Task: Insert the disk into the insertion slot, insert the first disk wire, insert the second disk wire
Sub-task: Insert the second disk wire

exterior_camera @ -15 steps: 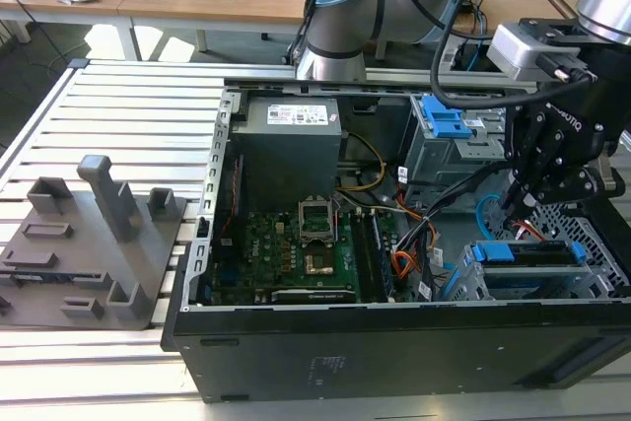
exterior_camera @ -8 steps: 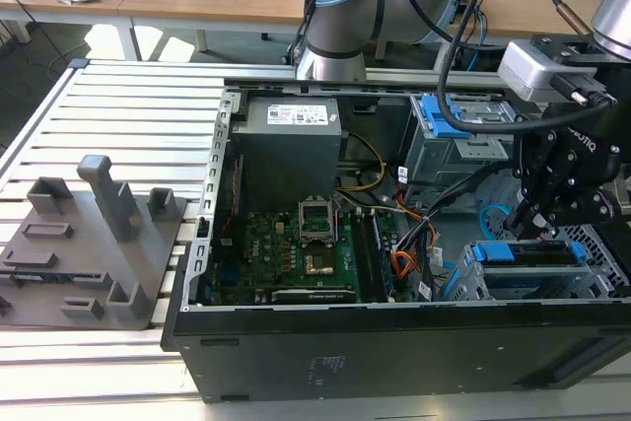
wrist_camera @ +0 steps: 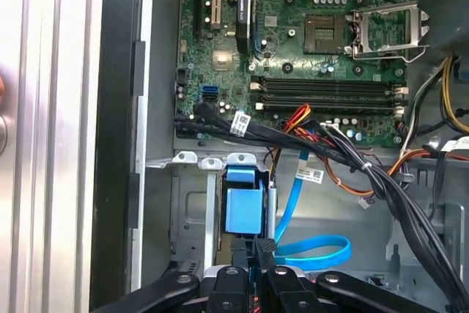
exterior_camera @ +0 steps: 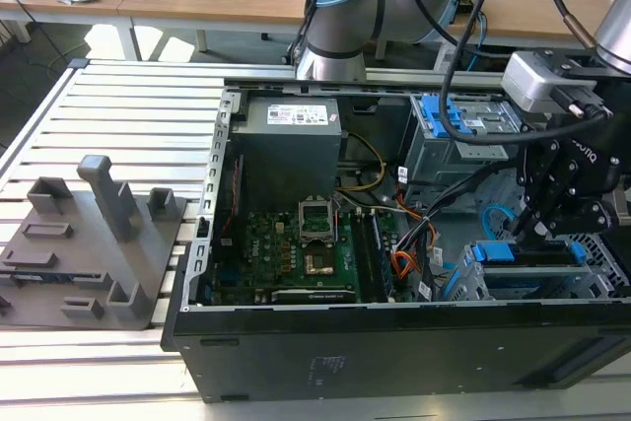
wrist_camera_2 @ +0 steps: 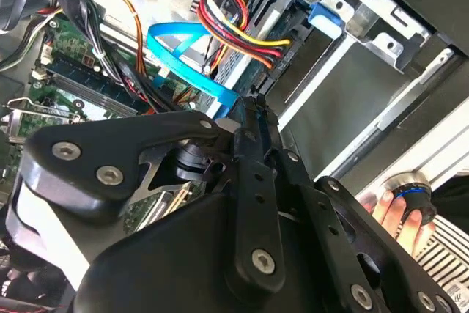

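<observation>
The disk [exterior_camera: 527, 255] — its bright blue carrier showing — sits inside the insertion slot [exterior_camera: 463, 288], the low grey cage at the near right corner of the open computer case [exterior_camera: 296, 342] in the exterior view, so the first step looks done. The gripper [exterior_camera: 532, 226] hangs directly over the disk's blue edge; in the first wrist view its fingertips [wrist_camera: 258, 248] are drawn narrowly together just beside the blue carrier tab [wrist_camera: 242, 209], seemingly pinched on a small dark connector (I cannot tell for certain that anything is held). A flat blue data cable [wrist_camera: 311, 251] loops loose beside the cage, and a red-yellow-black power bundle [wrist_camera_2: 238, 16] runs toward the bays in the second wrist view, so I judge the wire steps to be under way but unfinished. By count: one arm, one gripper, one disk in its slot, one blue data cable, one taller bay with a blue latch [exterior_camera: 463, 125] farther back, one motherboard [exterior_camera: 286, 248], one power supply [exterior_camera: 291, 140], and one grey fixture block [exterior_camera: 89, 253] on the slatted table at the exterior view's left. A person's hand [wrist_camera_2: 399, 210] rests at a knob outside the case.
</observation>
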`<state>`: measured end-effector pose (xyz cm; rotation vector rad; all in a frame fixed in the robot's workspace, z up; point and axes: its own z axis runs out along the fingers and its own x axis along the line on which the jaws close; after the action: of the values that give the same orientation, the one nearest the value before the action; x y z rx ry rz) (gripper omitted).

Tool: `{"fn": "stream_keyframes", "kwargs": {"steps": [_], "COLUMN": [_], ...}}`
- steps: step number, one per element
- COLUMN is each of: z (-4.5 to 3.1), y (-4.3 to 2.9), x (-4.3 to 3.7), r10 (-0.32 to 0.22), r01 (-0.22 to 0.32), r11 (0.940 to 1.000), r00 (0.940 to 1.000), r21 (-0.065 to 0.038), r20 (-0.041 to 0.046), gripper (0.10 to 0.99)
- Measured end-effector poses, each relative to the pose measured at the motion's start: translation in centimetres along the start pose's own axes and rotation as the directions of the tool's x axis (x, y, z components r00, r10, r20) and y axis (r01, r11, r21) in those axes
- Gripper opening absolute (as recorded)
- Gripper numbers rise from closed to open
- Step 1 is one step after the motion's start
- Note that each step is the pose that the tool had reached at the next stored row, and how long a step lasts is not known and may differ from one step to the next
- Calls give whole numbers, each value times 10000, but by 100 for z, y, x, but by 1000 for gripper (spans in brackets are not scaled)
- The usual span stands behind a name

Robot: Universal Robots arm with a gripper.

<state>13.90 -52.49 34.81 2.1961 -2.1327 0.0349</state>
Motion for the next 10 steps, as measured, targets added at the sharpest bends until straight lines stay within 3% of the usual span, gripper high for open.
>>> {"fn": "stream_keyframes", "kwargs": {"steps": [10], "z": [38], "y": [-96], "x": [-28], "r10": [11], "r01": [-11], "r11": [10000], "r00": [10000], "r21": [-1], "r20": [1], "gripper": [161]}}
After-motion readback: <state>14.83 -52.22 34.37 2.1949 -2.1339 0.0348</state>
